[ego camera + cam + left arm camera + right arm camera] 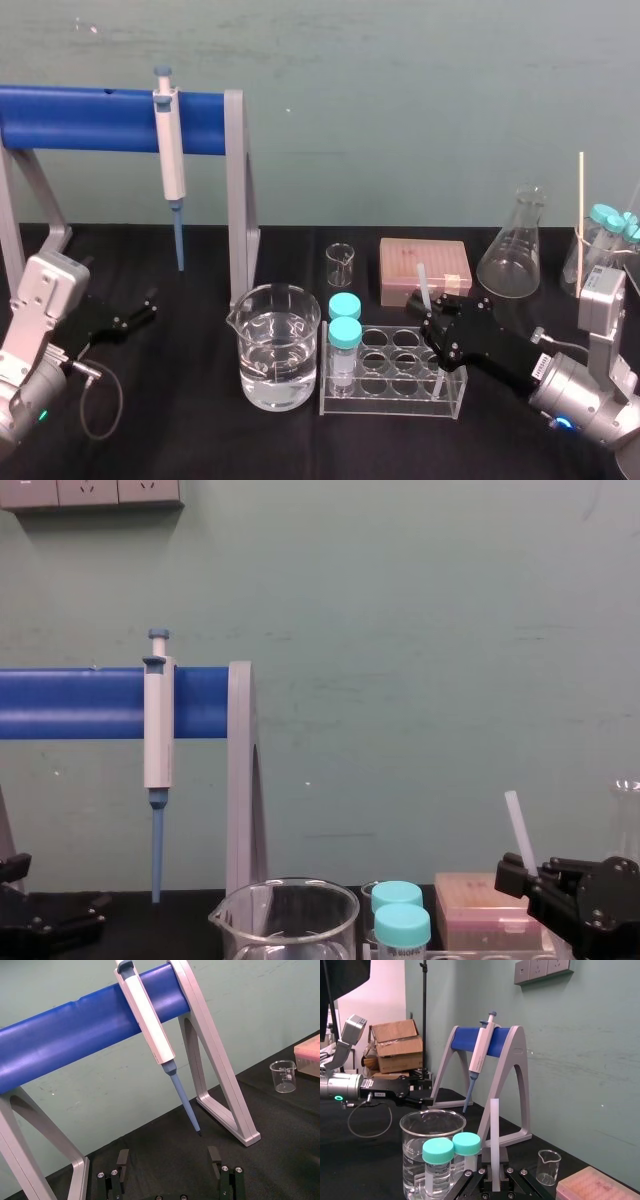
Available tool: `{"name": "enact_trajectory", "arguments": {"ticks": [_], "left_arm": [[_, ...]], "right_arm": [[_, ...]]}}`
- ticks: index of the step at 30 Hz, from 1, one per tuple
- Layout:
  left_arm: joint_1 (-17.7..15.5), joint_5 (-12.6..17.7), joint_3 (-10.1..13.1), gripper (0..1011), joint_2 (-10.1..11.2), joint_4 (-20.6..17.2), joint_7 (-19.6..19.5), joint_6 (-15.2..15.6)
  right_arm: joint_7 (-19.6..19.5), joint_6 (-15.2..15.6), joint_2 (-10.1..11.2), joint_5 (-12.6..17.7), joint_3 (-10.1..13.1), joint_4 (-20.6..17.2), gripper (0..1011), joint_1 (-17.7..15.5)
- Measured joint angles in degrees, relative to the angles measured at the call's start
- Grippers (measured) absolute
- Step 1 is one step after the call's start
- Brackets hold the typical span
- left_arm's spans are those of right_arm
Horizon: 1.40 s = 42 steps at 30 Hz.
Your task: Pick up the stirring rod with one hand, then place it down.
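The stirring rod [423,288] is a thin translucent white stick, standing nearly upright and leaning slightly. My right gripper [432,322] is shut on it over the right end of the clear tube rack [390,402]. The rod's lower part shows below the fingers, inside the rack. In the right wrist view the stirring rod [494,1127] rises straight up from between the right gripper [495,1172] fingers. The chest view shows the stirring rod [518,827] sticking up from the right gripper [522,877] at the lower right. My left gripper [140,312] rests open at the far left of the table; its fingers [122,1160] stand wide apart.
A water-filled beaker [279,350] stands left of the rack, which holds two blue-capped tubes [345,320]. Behind are a small beaker [341,265], a pink tip box [425,270] and a conical flask [515,250]. A pipette [170,160] hangs on the blue-barred stand [100,118].
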Motion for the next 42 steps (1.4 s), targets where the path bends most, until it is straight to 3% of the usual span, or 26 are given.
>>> {"name": "enact_trajectory", "arguments": {"ticks": [17,39,42], "left_arm": [[0.0,0.0,0.0,1000,0.0,0.0,0.0,0.0],[0.0,0.0,0.0,1000,0.0,0.0,0.0,0.0],[0.0,0.0,0.0,1000,0.0,0.0,0.0,0.0]], "right_arm": [[0.0,0.1,0.0,0.0,0.0,0.0,94,0.0],[0.0,0.1,0.1,0.0,0.0,-0.1,760,-0.1],[-3.8,1.4,0.5,-1.3,1.0,-1.9,853,-0.9]]}}
